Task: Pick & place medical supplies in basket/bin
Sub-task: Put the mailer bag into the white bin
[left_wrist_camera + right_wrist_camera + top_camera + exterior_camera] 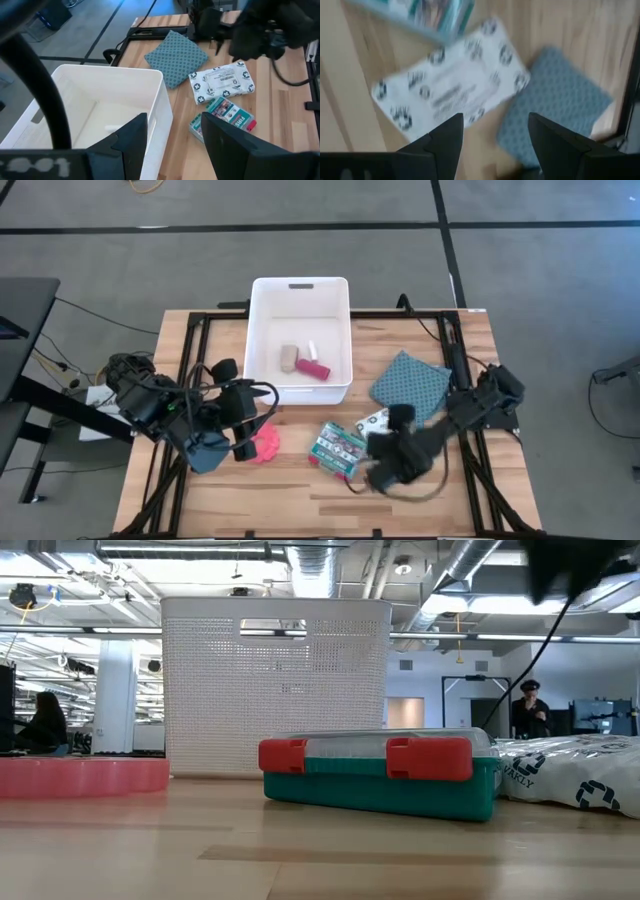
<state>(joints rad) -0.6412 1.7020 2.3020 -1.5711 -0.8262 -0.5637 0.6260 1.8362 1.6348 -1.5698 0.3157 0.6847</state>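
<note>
The white bin (300, 375) stands at the table's far middle and holds a beige roll (289, 358), a small white tube (311, 347) and a magenta piece (313, 369). The pink spiky disc (266, 446) lies on the table near my left gripper (247, 442), which is open and hovers by the bin's near wall (155, 120). The teal printed plastic case lies flat at the centre. Beside it lies the white black-patterned pouch (450, 95), partly under my right arm. My right gripper (495, 145) is open above the pouch, holding nothing.
A teal dotted square cloth (410, 384) lies flat on the table's right half, beyond the pouch. Black frame rails (190, 360) run along both table sides. In the low view, the case (380, 772) and the disc (80, 775) sit in front of the bin (275, 685).
</note>
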